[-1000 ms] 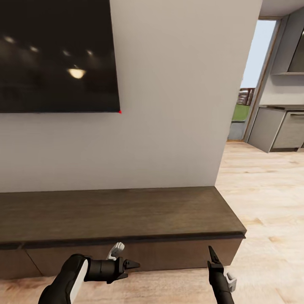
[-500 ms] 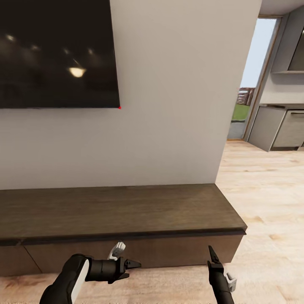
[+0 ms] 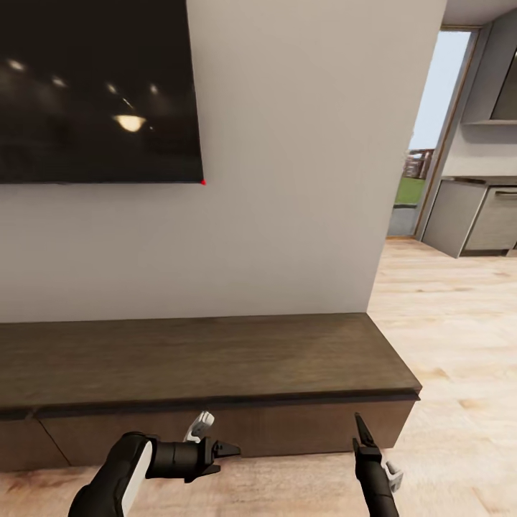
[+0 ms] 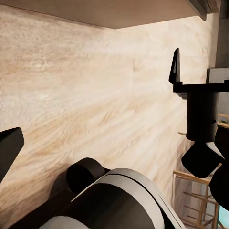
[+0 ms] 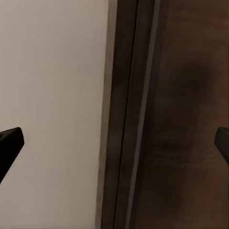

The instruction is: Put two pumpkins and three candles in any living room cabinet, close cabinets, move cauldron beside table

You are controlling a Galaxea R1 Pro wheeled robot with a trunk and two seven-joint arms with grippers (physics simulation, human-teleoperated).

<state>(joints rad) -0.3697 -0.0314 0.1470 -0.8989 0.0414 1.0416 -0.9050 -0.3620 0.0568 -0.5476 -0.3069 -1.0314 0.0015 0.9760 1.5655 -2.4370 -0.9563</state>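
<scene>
View barely shifted, robot settled | cabinet (image 3: 215, 359) ahead of both grippers, doors shut | left gripper (image 3: 228, 451) and right gripper (image 3: 359, 425) both spread wide, empty

Left arm (image 3: 118, 477): matte black casing with a white panel along the forearm, rounded in section. A pale grey-white bracket projects from the wrist. Left gripper (image 3: 228, 450): black, fingers tapering to pointed tips. Right arm (image 3: 375, 488): slim black cylindrical link, with a small white clip-shaped fitting at its side. Right gripper (image 3: 360, 429): black, narrow and blade-like, ending in a sharp point. No cables, screws or markings discernible.
</scene>
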